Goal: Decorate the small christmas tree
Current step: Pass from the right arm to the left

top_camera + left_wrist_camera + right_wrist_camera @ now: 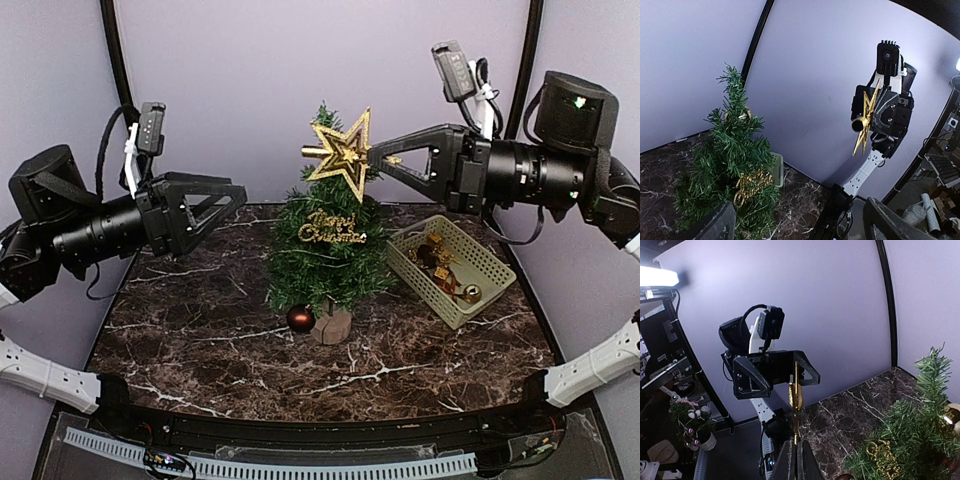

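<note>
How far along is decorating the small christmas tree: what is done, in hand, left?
Done: the small christmas tree carries a gold Merry Christmas sign, with a dark red bauble at its lower edge. In hand: the right fingers grip a gold star, clear of the tree; the left fingers are open and empty. Left: seat the star and hang the ornaments in the green basket.

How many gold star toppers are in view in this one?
1. The gold star is pinched in the right end effector, raised at treetop height, apart from the small christmas tree. Clutter in the green basket may hide another.
</note>
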